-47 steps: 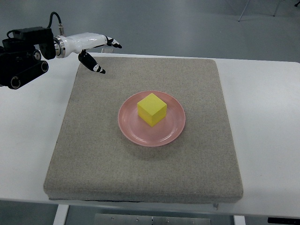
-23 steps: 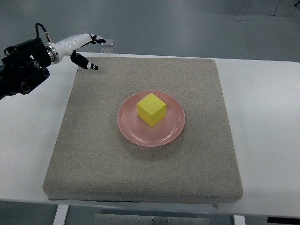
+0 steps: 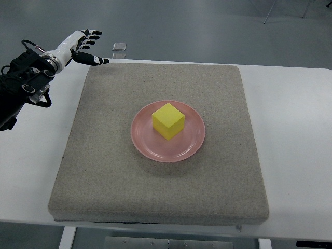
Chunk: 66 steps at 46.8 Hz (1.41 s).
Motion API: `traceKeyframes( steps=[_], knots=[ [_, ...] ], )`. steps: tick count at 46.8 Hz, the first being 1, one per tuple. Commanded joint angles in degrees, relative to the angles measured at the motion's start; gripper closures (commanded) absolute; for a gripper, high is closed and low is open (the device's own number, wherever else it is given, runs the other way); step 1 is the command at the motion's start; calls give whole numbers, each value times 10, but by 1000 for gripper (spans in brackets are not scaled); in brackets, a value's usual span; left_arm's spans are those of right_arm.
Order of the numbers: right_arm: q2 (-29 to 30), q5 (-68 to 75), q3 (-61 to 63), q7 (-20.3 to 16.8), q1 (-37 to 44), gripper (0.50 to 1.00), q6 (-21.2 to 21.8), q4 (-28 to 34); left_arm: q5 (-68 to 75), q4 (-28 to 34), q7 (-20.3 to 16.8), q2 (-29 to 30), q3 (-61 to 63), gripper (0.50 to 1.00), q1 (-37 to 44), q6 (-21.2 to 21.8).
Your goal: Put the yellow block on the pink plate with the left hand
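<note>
You see the block [image 3: 168, 120] resting on the plate [image 3: 193, 142], which sits mid-mat [image 3: 155, 192] on the white table [image 3: 295, 140]. Nothing stands between plate and mat edges; a small grey object [image 3: 119, 46] lies on the floor beyond the table's far edge. The left hand [image 3: 78, 44] hovers past the mat's far-left corner, fingers [image 3: 92, 33] spread apart and empty, well apart from the block. Compared with a second ago, the hand has withdrawn toward the far side and leftward, off the mat; block and plate are unchanged.

Yellow block [image 3: 168, 120] sits on pink plate [image 3: 193, 144]; left hand [image 3: 78, 42] apparently empty.
</note>
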Motion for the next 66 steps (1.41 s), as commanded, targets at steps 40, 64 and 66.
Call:
traceKeyframes(
  steps=[40, 64, 66],
  knots=[
    [0, 0, 0, 0, 0, 576, 0, 0, -186, 27, -17, -18, -290, 617, 81, -131],
    [0, 0, 0, 0, 0, 576, 0, 0, -185, 28, -17, -18, -298, 572, 66, -132],
    [0, 0, 0, 0, 0, 576, 0, 0, -185, 28, -17, -19, -298, 572, 66, -132]
  ],
)
